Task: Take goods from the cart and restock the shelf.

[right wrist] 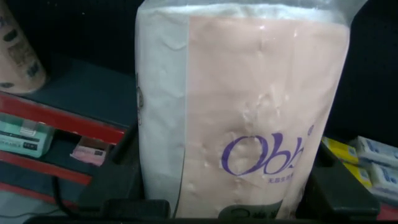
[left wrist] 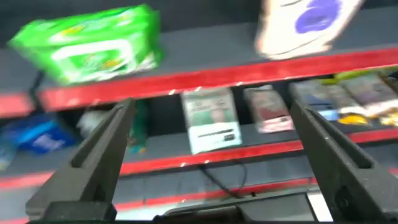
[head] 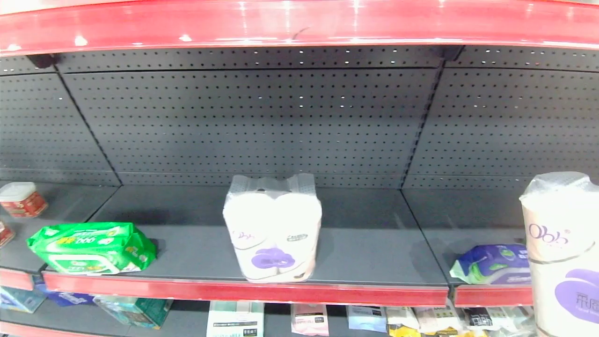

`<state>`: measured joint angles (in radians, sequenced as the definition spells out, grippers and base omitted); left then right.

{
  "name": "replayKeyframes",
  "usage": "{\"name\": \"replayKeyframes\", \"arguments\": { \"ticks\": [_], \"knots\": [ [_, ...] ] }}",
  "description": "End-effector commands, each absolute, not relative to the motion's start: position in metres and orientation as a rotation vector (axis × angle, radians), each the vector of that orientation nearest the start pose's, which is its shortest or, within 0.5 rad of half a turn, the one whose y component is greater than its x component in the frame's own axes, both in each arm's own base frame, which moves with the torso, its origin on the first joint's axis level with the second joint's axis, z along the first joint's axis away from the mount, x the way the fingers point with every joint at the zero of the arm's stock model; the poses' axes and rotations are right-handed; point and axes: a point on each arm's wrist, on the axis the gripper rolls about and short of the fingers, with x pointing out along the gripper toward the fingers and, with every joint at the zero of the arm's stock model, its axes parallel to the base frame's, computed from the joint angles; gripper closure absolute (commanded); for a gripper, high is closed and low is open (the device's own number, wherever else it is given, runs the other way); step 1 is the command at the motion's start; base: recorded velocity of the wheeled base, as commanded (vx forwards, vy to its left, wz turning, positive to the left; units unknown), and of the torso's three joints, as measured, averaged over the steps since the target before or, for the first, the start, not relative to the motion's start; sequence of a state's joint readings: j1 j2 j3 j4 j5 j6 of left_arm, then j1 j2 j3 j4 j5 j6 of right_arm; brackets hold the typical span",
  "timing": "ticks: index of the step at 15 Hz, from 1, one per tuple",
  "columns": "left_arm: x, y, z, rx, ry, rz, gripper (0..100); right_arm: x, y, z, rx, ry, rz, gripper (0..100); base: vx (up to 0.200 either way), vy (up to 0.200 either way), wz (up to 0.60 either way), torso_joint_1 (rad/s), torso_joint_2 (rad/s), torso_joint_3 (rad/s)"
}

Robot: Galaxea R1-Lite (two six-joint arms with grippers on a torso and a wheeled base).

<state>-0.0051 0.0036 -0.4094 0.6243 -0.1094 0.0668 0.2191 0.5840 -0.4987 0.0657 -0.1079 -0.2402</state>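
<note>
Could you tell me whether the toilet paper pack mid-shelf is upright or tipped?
Upright: the toilet paper pack stands on its base on the shelf, sealed flap up.

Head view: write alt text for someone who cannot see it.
A toilet-roll pack stands on the shelf, a green wipes pack to its left. A second roll pack looms at the right edge, beside a blue wipes pack.

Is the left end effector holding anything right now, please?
No, the left end effector stands open with nothing in it.
</note>
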Motion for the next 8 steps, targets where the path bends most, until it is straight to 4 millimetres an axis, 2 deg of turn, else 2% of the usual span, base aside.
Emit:
{"name": "replayKeyframes", "arguments": {
  "ticks": [1, 4, 7, 8],
  "knots": [
    [-0.070, -0.002, 0.118, 0.056, 0.209, -0.123, 0, 0.031, 0.004, 0.209, -0.265, 0.139, 0.128, 100, 0.000, 0.000, 0.60, 0.002, 0.01, 0.002],
    [-0.070, -0.004, 0.122, 0.046, 0.168, -0.203, 0, 0.031, 0.005, 0.213, -0.265, 0.125, 0.144, 100, 0.000, 0.000, 0.00, 0.000, 0.00, 0.000],
    [-0.067, -0.004, 0.116, 0.047, 0.188, -0.222, 0, 0.034, 0.007, 0.216, -0.258, 0.118, 0.218, 100, 0.000, 0.000, 0.00, 0.000, 0.00, 0.000],
    [-0.060, -0.004, 0.111, 0.043, 0.182, -0.205, 0, 0.043, 0.010, 0.219, -0.249, 0.117, 0.253, 100, 0.000, 0.000, 0.00, 0.000, 0.00, 0.000]
  ]
}}
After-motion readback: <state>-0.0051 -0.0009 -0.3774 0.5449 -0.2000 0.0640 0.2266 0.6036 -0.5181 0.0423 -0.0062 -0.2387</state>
